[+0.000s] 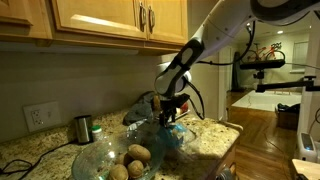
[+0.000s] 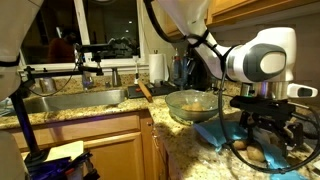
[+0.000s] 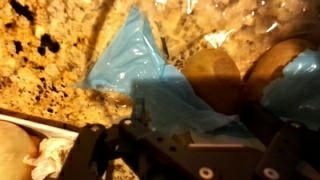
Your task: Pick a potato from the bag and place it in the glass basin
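The light-blue plastic bag (image 3: 130,60) lies crumpled on the granite counter, with two brown potatoes (image 3: 212,75) showing inside it in the wrist view. It also shows in both exterior views (image 1: 178,132) (image 2: 232,130). My gripper (image 3: 190,125) hangs right over the bag, jaws spread on either side of the blue plastic, holding nothing; it also shows in both exterior views (image 1: 171,106) (image 2: 268,128). The wide glass basin (image 1: 100,152) (image 2: 172,100) stands beside the bag and holds several potatoes (image 1: 137,155). Two potatoes show in the bag near the counter's front.
A small silver cup (image 1: 83,128) stands by the wall near an outlet (image 1: 40,115). Wooden cabinets (image 1: 110,20) hang above. A sink (image 2: 70,100), a paper-towel roll (image 2: 157,68) and the counter's edge (image 2: 150,118) are close by.
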You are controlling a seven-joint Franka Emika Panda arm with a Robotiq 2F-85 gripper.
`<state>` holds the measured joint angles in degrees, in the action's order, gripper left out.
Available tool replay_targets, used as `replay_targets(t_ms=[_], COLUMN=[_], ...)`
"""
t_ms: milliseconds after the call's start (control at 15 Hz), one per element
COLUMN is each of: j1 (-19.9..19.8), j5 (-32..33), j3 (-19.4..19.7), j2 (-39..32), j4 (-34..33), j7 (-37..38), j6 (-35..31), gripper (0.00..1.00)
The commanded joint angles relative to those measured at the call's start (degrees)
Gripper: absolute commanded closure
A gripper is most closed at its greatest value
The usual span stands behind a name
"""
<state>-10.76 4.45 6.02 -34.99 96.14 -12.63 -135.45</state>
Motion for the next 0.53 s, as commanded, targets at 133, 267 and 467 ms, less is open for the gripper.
replay_targets(t_ms=[133,267,467], j1=[0.5,1.0,1.9], j5=[0.8,1.2,1.9], j3=[-0.3,0.4,1.8], j2=[0.6,0.8,1.4], j4=[0.7,0.6,0.3], j7=[0.5,2.1,6.3], j6=[1.5,2.6,4.4], gripper=[0.0,0.0,0.0])
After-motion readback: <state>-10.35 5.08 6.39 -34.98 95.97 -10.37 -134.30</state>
